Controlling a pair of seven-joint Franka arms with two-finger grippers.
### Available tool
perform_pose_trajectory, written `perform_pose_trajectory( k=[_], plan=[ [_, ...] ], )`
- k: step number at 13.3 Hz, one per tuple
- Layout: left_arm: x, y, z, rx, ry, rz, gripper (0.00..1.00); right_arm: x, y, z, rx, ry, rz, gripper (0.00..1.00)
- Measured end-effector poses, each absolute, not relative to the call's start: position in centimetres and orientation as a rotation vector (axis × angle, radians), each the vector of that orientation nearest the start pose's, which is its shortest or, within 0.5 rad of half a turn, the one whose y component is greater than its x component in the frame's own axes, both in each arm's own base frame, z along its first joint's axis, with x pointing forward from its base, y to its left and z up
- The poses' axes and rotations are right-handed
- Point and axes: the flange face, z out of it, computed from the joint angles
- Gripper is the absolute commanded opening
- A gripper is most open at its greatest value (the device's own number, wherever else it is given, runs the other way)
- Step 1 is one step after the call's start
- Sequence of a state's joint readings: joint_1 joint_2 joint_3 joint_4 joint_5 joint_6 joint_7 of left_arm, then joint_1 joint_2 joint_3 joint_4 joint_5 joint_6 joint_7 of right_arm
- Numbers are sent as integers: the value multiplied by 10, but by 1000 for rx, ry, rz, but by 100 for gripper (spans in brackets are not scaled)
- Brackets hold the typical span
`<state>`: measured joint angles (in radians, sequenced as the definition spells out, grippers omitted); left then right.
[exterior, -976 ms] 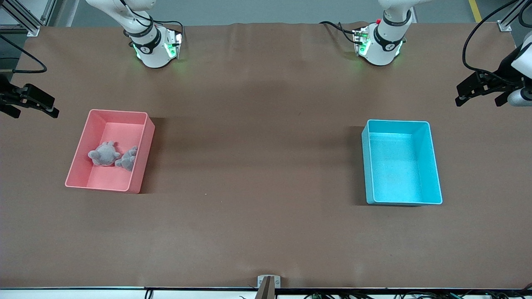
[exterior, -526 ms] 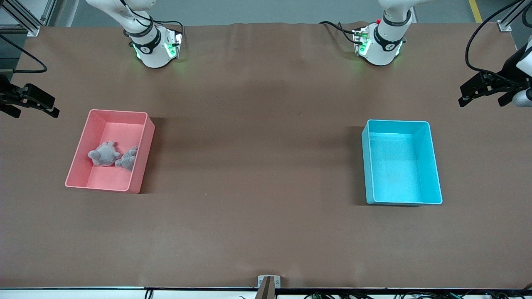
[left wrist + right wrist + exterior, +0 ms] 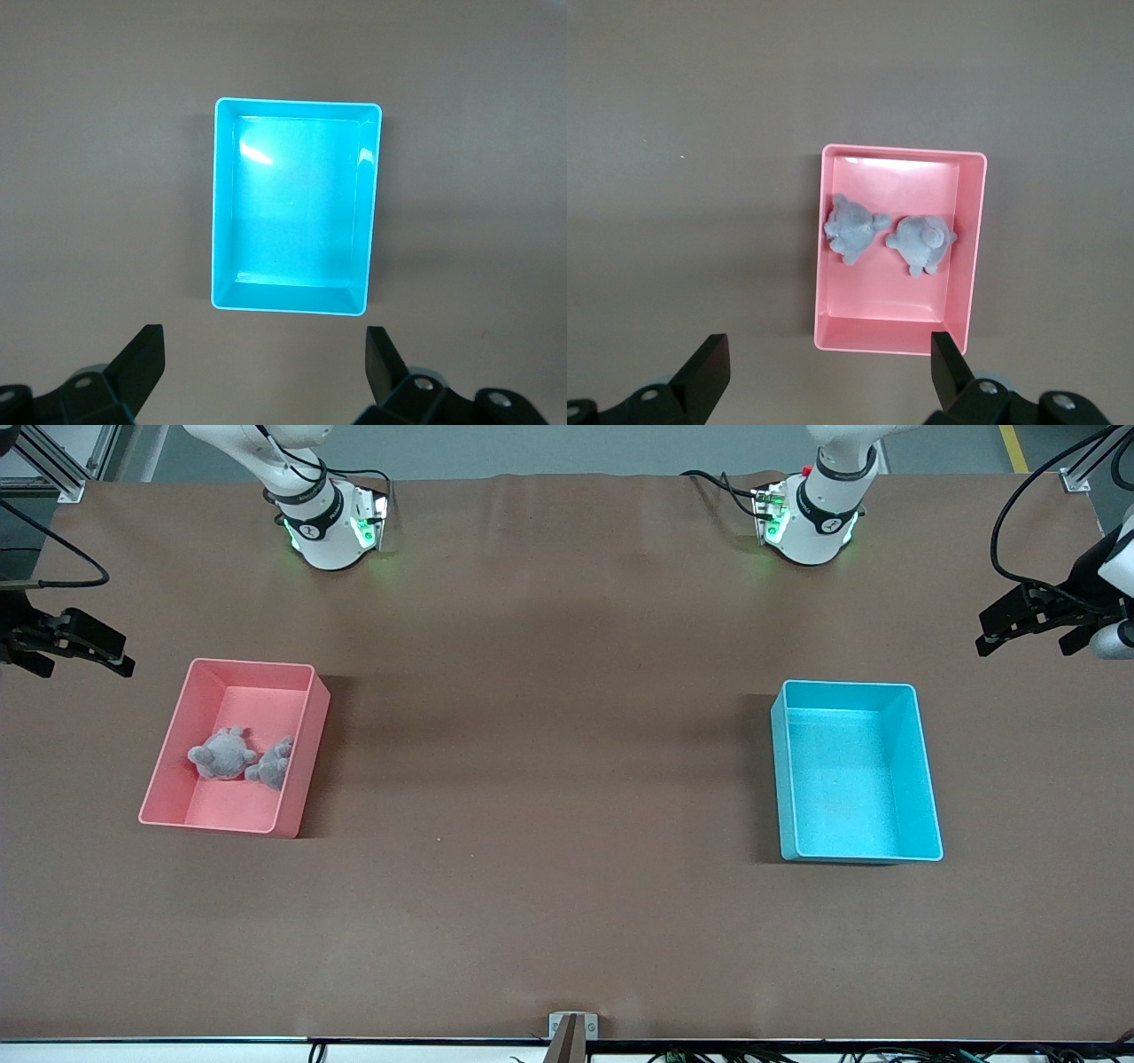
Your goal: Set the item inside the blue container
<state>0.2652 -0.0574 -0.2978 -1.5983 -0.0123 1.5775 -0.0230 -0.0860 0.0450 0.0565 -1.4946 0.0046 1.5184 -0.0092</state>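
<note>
Two grey plush toys [image 3: 237, 759] lie in the pink bin [image 3: 168, 766] at frame left, the blue container [image 3: 928, 779] at frame right empty, both left gripper [image 3: 1019, 620] and right gripper [image 3: 84, 644] spread wide, holding nothing: task unstarted.

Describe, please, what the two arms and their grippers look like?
Both arms are white with black joint bands and green lights glowing at their bases. Black cables trail from each. The left gripper and right gripper are black, with flat, wedge-shaped fingers.
</note>
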Motion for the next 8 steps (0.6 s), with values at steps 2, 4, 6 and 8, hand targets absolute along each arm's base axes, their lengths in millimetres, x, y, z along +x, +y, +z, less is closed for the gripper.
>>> perform_pose_trajectory(
  k=[2,4,6,8],
  plan=[
    [538,-24,642,-3138,15,-54,100,571,-32,608,-3135,35,98,100],
    [538,-24,642,-3138,14,-54,100,582,-57,577,-3145,-30,183,100],
    [538,-23,642,-3138,14,-54,100,592,-81,539,-3138,-83,257,100],
    [538,-23,642,-3138,14,-54,100,599,-99,493,-3128,-114,271,100]
  ],
)
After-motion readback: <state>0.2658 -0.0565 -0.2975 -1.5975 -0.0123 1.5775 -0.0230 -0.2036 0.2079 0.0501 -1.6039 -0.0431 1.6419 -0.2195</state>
